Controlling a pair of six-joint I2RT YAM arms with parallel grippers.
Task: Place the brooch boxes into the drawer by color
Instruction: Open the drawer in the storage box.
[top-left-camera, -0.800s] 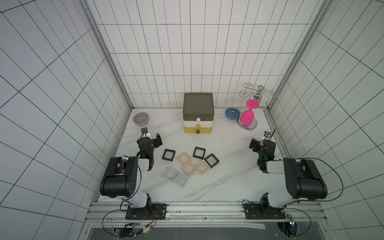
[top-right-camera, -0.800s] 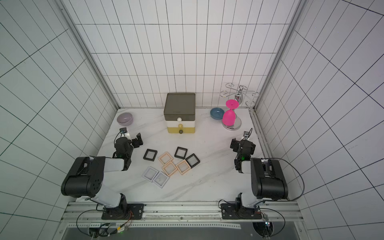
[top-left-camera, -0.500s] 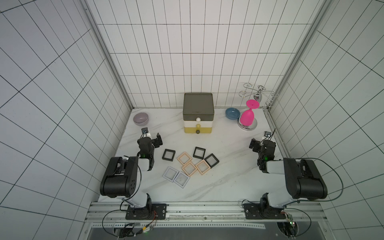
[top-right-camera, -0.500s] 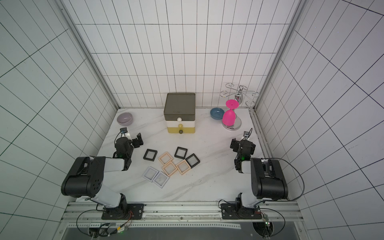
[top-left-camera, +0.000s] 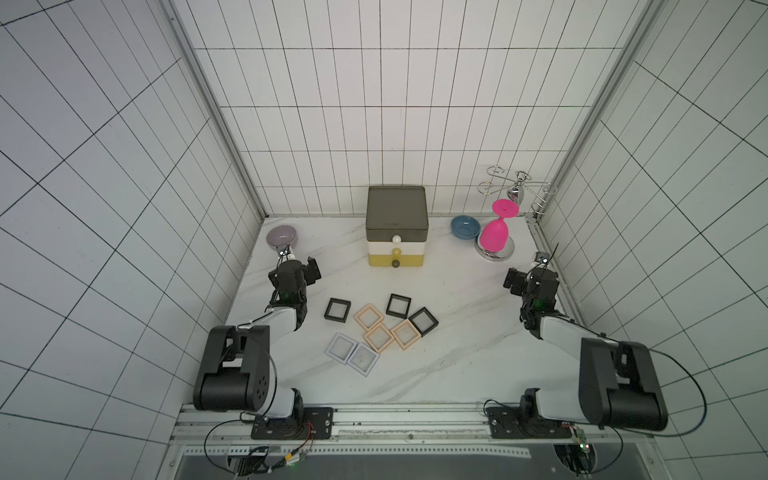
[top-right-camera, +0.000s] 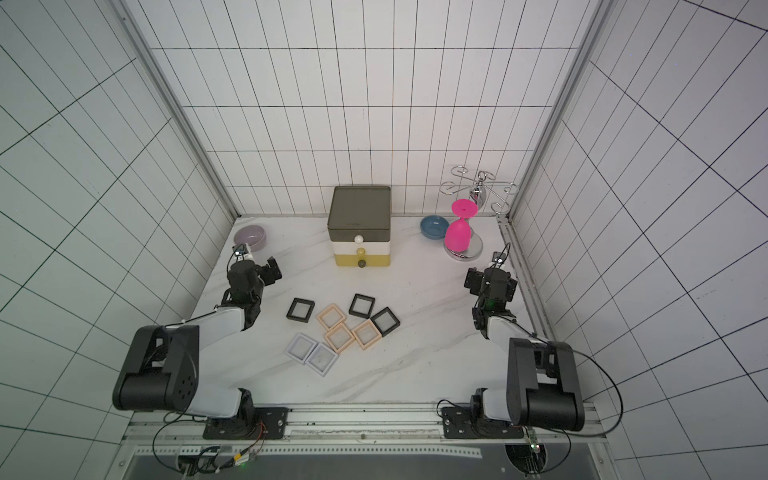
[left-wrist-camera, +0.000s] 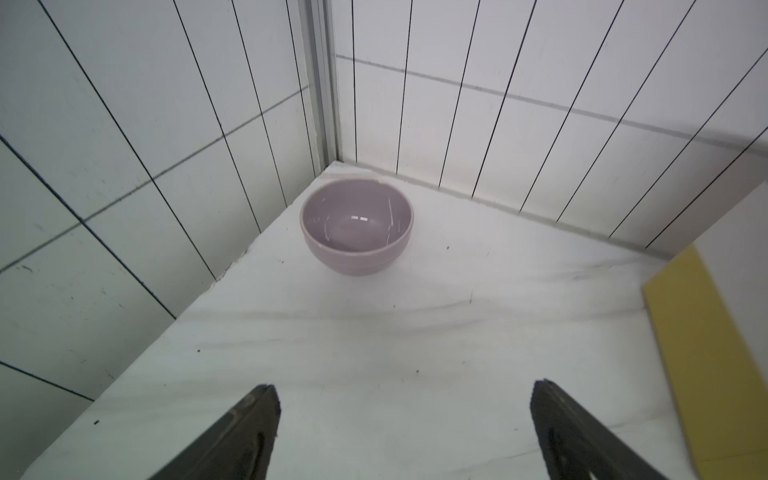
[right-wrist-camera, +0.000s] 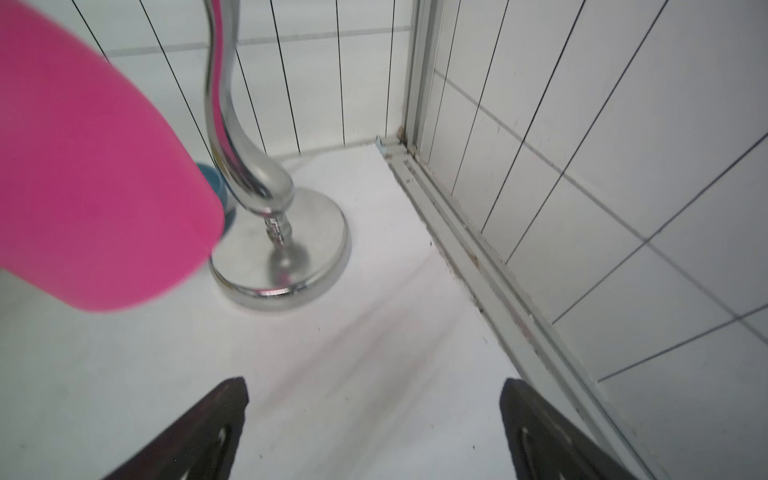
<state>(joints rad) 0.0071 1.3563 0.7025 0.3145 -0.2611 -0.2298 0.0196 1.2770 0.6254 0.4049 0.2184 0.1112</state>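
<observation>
Marble-patterned counter (top-left-camera: 457, 345) inside a white-tiled booth, as seen in both top views. The drawer chest (top-left-camera: 397, 208) stands against the middle of the back wall, with a dark olive tier on top, a white tier in the middle and a mustard tier at the bottom; each tier has a round knob and all three are pushed in. The eight brooch boxes lie flat on the counter in front of the chest, between the two arms, and none is in a drawer. The three peach boxes (top-left-camera: 379, 336) form a tight cluster at the centre; the two pale boxes (top-left-camera: 341, 348) lie side by side nearest the front edge; of the black boxes (top-left-camera: 398, 306), one lies apart on the left and two sit just beside the peach cluster on the far and right sides. The left arm (top-left-camera: 282, 324) points toward a lilac bowl (top-left-camera: 282, 237) in the back left corner; its jaws stand wide apart with nothing between them. The right arm (top-left-camera: 557, 332) points toward a chrome rack (top-left-camera: 517, 189), where a pink goblet (top-left-camera: 494, 235) is upside down over the round base, beside a blue bowl (top-left-camera: 465, 227); its jaws also stand wide apart and empty
</observation>
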